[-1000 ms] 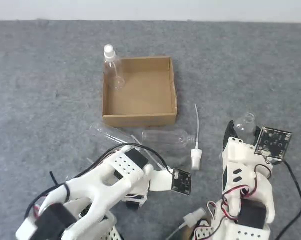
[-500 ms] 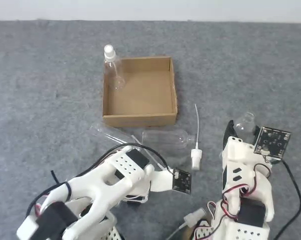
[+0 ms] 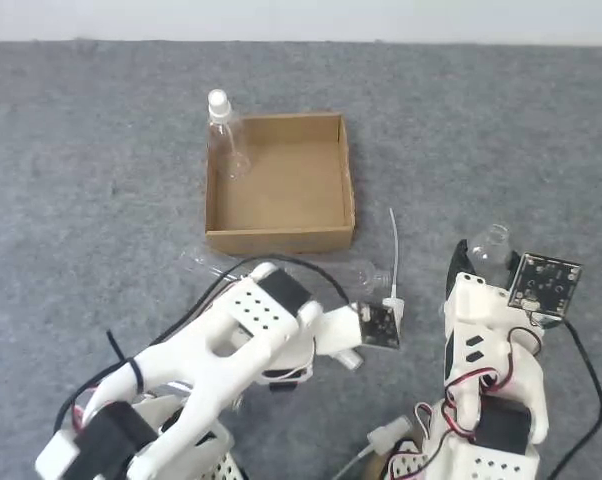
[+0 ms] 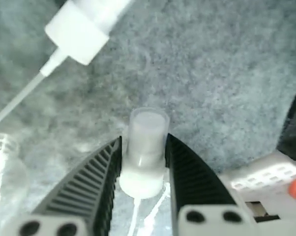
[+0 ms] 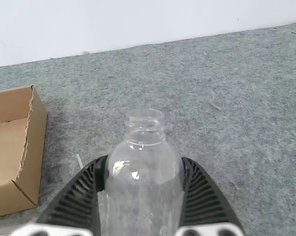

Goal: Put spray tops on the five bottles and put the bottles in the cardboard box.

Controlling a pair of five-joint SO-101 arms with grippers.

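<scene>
Pinching spray top (image 4: 147, 129) in left gripper (image 4: 143, 143), clamping uncapped bottle (image 5: 144, 147) in right gripper (image 5: 144, 168) — best to centre top over neck, axes aligned — then seat straight.

Left hand (image 4: 143, 143), right hand (image 5: 144, 166): both clenched.

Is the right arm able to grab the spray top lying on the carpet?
Probably not yet: the right gripper is shut on an open bottle, so its fingers are full, though the spray top lies close by.
</scene>
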